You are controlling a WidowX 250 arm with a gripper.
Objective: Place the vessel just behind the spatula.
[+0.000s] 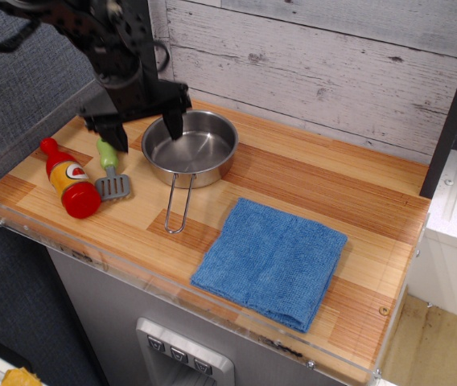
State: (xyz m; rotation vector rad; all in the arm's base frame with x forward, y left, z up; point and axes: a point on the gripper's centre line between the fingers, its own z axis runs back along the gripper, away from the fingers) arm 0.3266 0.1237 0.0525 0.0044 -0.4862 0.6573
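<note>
The vessel [200, 153] is a round shiny steel pan resting on the wooden counter, its wire loop handle [178, 206] pointing toward the front edge. The spatula [110, 170], green handle and grey slotted blade, lies just left of the pan. My gripper [142, 129] hangs open and empty above the pan's left rim, one finger over the spatula's handle end and the other over the pan's inside. It holds nothing.
A red and yellow toy bottle [71, 179] lies left of the spatula near the front left corner. A folded blue cloth [271, 261] lies at the front middle. A clear plastic lip [172, 289] runs along the counter's front edge. A plank wall stands behind.
</note>
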